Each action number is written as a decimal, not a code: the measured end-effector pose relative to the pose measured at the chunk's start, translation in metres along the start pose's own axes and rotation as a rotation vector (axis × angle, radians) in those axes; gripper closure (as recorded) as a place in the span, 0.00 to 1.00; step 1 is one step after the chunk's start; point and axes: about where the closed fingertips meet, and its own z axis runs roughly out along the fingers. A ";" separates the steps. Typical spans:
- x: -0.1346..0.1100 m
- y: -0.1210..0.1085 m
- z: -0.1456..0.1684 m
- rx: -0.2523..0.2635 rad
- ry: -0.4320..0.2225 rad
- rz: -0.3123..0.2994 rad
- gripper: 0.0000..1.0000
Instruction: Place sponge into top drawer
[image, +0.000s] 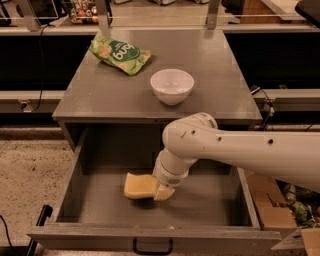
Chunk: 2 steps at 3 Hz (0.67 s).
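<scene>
The pale yellow sponge (140, 185) is low inside the open top drawer (205, 206), at or just above its floor, left of centre. My gripper (163, 191) reaches down into the drawer from the right and is opening at the sponge's right end. The white wrist (172, 170) hides most of the fingers. The drawer is pulled far out, with its small black handle (152, 247) at the front centre.
A white bowl (172, 85) stands on the grey table top (100, 95) near its front edge, just above my arm. A green snack bag (119, 54) lies at the back left. Cardboard boxes (272, 207) sit on the floor at the right of the drawer.
</scene>
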 end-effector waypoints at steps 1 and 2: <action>0.000 0.000 0.000 -0.001 0.001 -0.001 0.37; 0.000 0.001 0.001 -0.002 0.001 -0.002 0.14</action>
